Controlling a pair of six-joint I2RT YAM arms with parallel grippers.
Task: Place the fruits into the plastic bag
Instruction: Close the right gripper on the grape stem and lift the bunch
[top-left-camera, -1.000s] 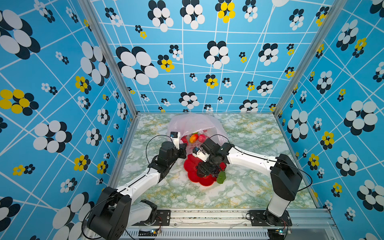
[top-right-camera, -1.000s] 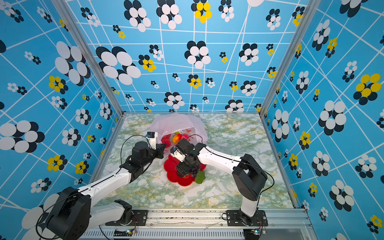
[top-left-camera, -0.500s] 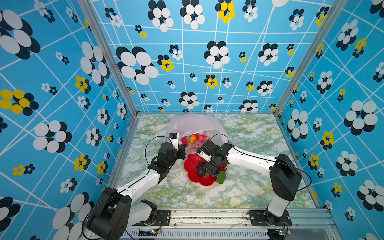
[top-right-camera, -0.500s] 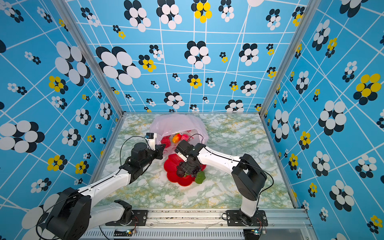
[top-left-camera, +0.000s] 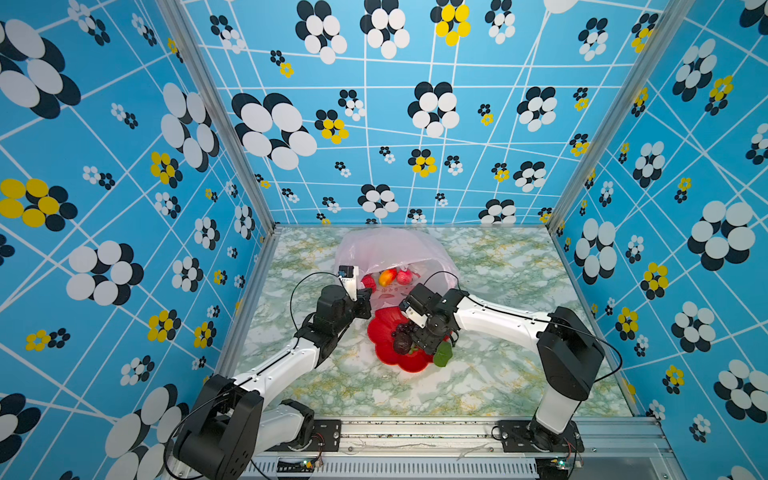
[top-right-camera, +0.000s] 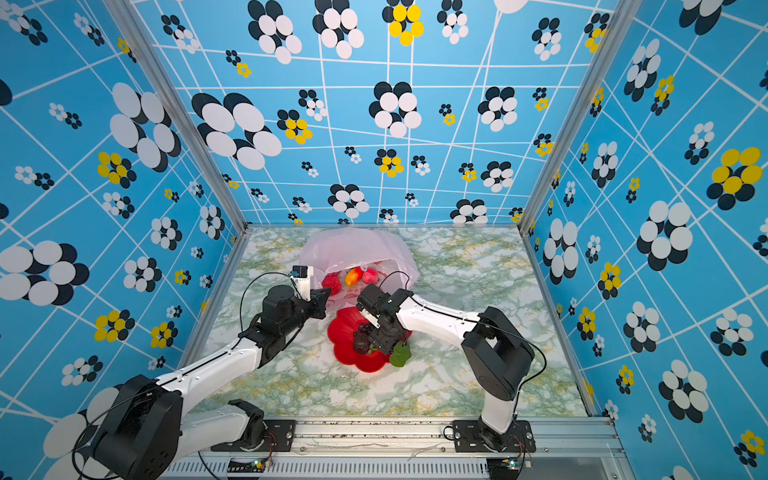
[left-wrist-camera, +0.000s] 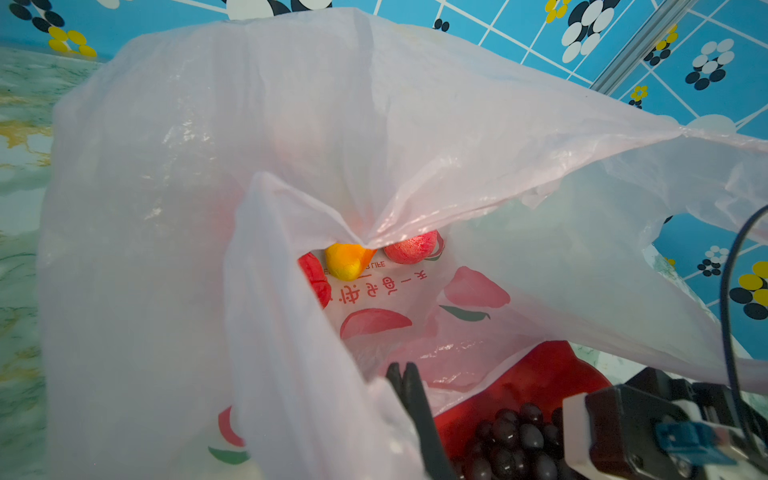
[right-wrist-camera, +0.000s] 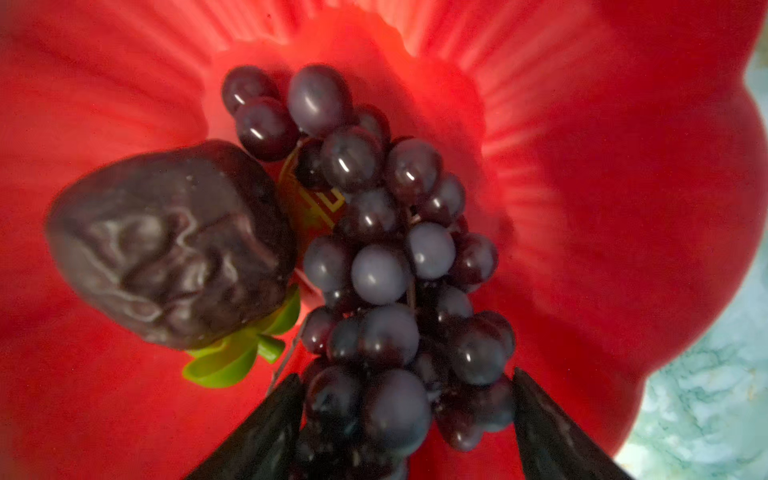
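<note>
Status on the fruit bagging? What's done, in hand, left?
Done: mango and two red fruits sit inside the plastic bag. In hand: left claw, shut, holds the bag's mouth up; right claw, open, straddles the grape bunch on the plate. Left: grape bunch, dark brown fruit on the plate, green fruit beside it.

Blue flower-patterned walls (top-left-camera: 540, 124) and metal corner posts (top-left-camera: 216, 120) enclose a green-veined marble tabletop (top-left-camera: 498, 270).
</note>
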